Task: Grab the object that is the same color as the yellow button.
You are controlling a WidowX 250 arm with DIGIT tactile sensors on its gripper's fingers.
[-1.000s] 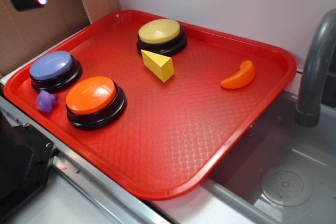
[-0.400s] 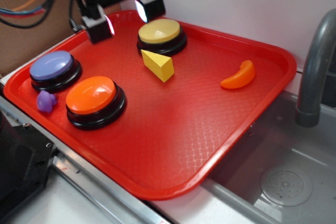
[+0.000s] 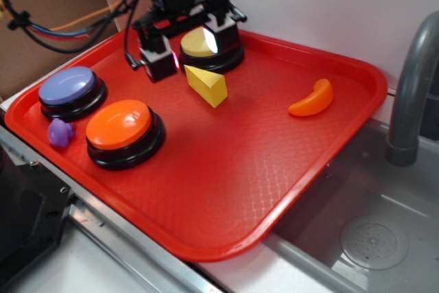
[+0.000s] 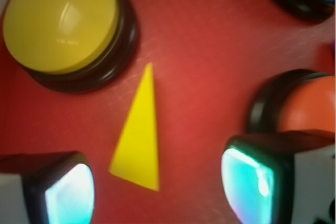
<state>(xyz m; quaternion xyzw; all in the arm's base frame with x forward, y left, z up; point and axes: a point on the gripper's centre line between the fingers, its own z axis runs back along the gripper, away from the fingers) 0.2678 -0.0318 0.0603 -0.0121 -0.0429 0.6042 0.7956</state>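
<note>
Lying on the red tray [image 3: 329,190], just beside the yellow button [image 4: 60,22], the yellow wedge [image 3: 206,85] waits untouched. My gripper [image 3: 186,49] hangs spread wide and empty. From the wrist, the wedge [image 4: 139,135] sits between my fingers [image 4: 71,190], nearer the left one. If I drop off-centre, a pad could land on its flat top and skid it against the button.
</note>
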